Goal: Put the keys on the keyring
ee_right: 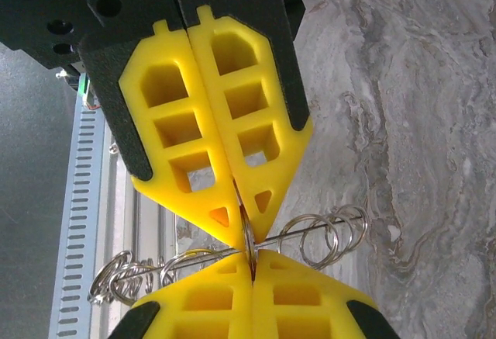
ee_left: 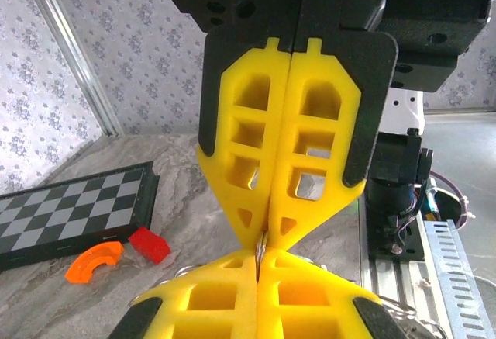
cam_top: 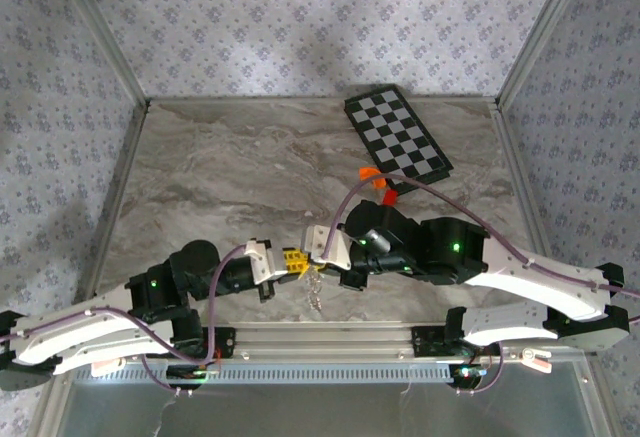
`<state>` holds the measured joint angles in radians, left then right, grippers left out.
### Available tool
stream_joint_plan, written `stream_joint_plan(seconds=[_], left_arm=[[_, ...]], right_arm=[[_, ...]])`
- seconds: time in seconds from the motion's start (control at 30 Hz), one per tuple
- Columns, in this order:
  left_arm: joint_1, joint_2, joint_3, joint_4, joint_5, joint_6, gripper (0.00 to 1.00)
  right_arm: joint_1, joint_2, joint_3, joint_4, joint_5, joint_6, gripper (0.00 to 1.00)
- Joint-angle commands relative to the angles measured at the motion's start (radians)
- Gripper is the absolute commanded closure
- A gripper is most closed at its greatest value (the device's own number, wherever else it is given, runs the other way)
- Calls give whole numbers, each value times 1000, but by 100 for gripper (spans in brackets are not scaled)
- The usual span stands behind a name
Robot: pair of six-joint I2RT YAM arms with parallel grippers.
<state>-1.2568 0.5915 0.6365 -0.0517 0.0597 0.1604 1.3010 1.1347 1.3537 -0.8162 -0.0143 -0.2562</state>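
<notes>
From the right wrist, the right gripper [ee_right: 242, 226] is clenched, its yellow fingers pressed flat together and pinching the keyring [ee_right: 329, 234] at their very tips. The keyring is thin, bright silvery wire: a straight stem with a cluster of coiled loops at each end. The stem runs crosswise to the fingers, tilted a little, with one coil out to each side of the pinch. The left gripper [ee_right: 252, 260] meets the same spot tip to tip from the opposite side, over the marble table [ee_right: 403, 122]. From the left wrist, the left gripper is likewise clamped, with a sliver of the keyring's wire caught edge-on in the seam at its tips, where the right gripper's fingers butt against them. Off to the left of those fingers lie a chessboard [ee_left: 70, 211], an orange curved piece [ee_left: 93, 260] and a red block [ee_left: 149, 244], the two small pieces just beside the board's edge. From above, the two grippers meet nose to nose, and the keyring dangles from that meeting point toward the arms' bases.
</notes>
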Motion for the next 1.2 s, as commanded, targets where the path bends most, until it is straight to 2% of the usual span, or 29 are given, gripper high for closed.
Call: stream_joint_plan(seconds=[0.0,0.2,0.4,0.8,1.17], left_arm=[[8,-21,5,76,25,-18,100],[9,-40,-24,148,132,-20,100],[9,-45,-18,152,169,-15,100],[9,-45,-12,163,212,-12,100],[9,-41,-2,173,244,-21,100]], right_arm=[[12,-25,-16,52,-41,6,89],[12,-84,-67,103,-47,40,72],[7,-152,-123,150,-69,86,72],[1,-188,-200,200,-165,106,78],[-3,-213,-241,237,-180,91,100]])
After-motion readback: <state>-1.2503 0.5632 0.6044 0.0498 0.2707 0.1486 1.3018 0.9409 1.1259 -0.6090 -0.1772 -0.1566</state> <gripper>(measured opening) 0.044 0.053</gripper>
